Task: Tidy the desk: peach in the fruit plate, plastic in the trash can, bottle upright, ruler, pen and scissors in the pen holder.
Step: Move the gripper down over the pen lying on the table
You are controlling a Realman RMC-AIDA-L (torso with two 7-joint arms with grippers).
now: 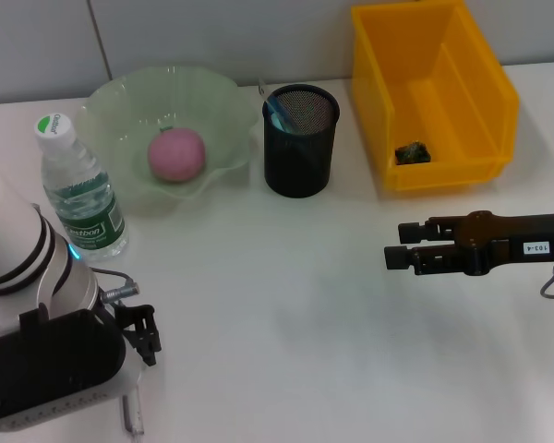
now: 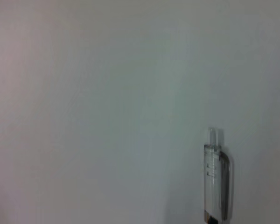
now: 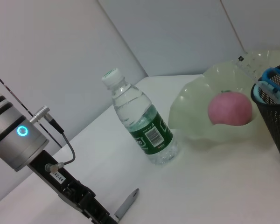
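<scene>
Pink peach (image 1: 176, 154) — one; one bottle (image 1: 79, 188).

Pen (image 1: 133, 417) flat beside left tool (image 1: 140, 334)

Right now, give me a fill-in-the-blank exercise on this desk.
1. The peach lies in the ___ plate.
2. The bottle stands ___.
3. The yellow bin stands to the robot's ___ of the pen holder.
4. The left claw is over a ___.

Missing: green; upright; right; pen
</scene>
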